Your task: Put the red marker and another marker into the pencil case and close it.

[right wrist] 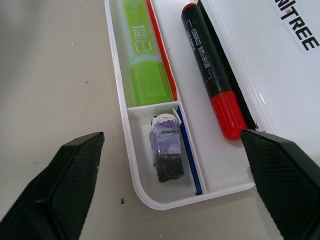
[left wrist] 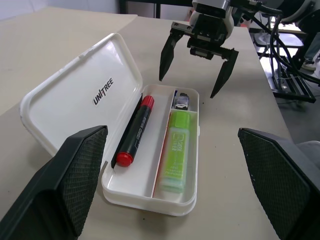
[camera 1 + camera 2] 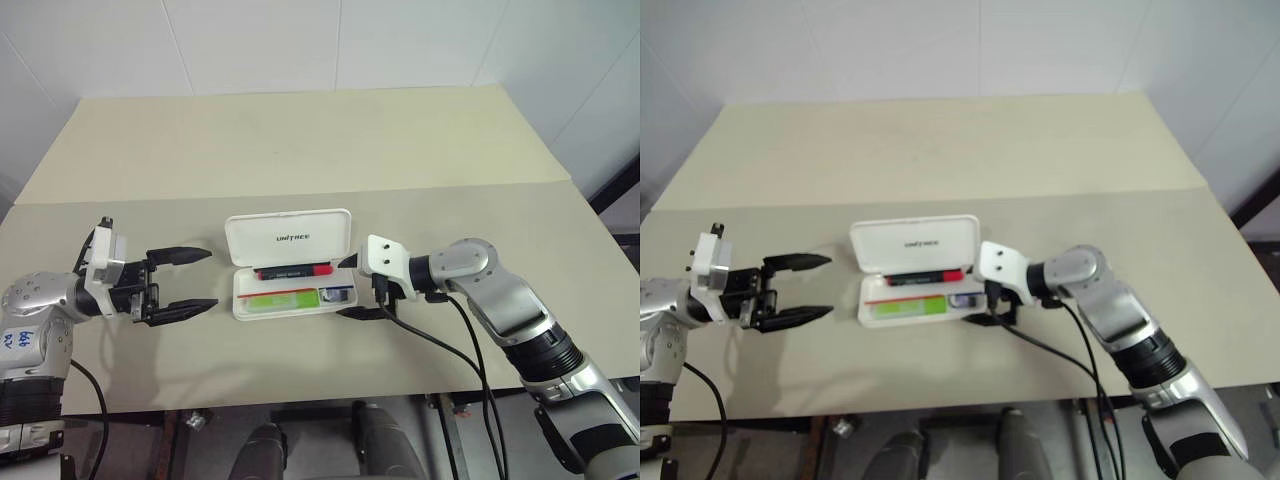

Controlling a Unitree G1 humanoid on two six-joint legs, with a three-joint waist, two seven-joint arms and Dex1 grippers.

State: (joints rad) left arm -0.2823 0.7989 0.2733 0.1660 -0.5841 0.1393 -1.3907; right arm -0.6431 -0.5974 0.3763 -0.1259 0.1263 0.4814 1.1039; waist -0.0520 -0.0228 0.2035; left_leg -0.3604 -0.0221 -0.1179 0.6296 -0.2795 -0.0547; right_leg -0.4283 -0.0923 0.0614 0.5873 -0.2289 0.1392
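The white pencil case (image 3: 290,238) lies open in the middle of the table, its lid with dark UNITREE lettering tilted back. The red marker (image 2: 136,131), black-barrelled with red ends, lies in the long compartment by the hinge. The light-green marker (image 2: 176,150) lies in the front compartment. My right gripper (image 3: 342,288) is open at the case's right end, one finger on each side of that end, holding nothing. My left gripper (image 3: 212,278) is open a little left of the case, pointing at it, with nothing between its fingers.
A small dark and purple-white object (image 1: 167,150) sits in the case's small end compartment. Black cables (image 3: 455,340) hang from the right arm over the table's front edge. A seam (image 3: 450,188) crosses the beige table behind the case.
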